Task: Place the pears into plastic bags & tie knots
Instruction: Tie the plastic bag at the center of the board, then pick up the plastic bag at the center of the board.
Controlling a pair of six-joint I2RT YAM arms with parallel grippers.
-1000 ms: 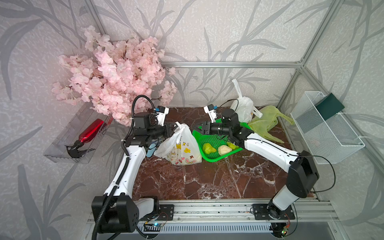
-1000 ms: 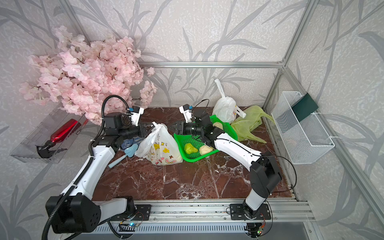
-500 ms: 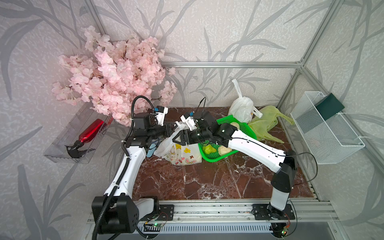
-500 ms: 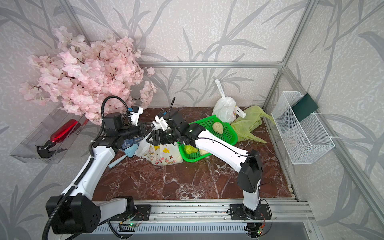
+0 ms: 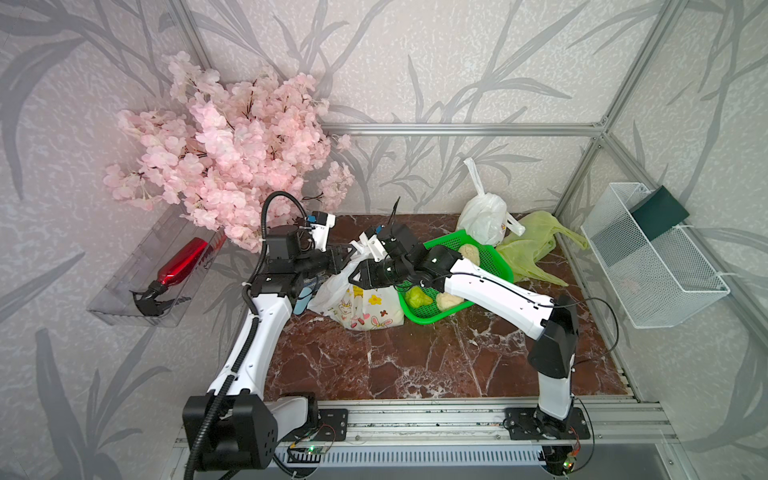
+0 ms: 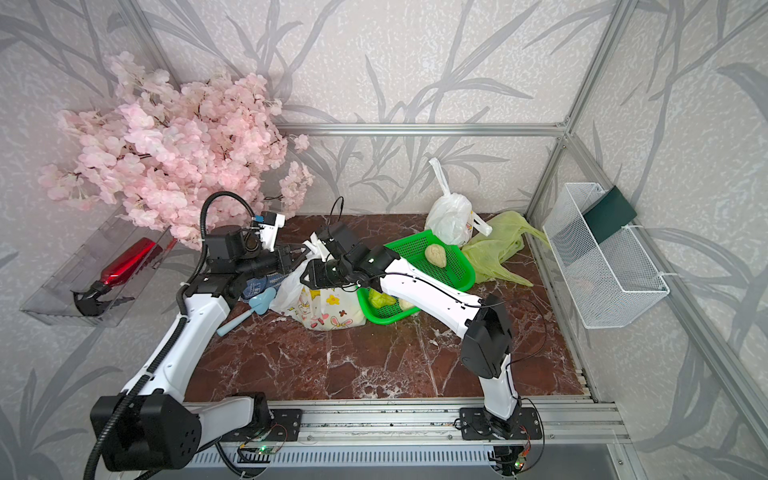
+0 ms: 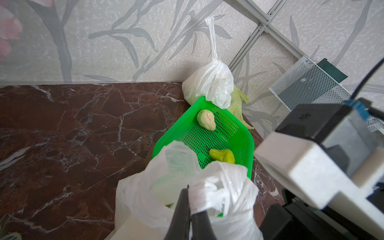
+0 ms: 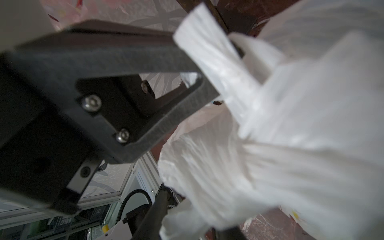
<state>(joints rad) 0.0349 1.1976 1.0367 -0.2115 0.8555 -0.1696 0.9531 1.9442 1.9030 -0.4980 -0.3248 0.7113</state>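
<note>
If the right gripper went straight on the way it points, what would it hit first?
The rabbit-print bag: its bunched white top lies right at the right gripper's jaws in the wrist view. Just beyond, the left gripper pinches that same top; how far behind is unclear.

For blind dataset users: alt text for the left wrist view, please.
The left gripper is shut on the top of a white plastic bag on a brown marble table. Beyond it, a green mesh basket holds one cream pear and one green pear.
</note>
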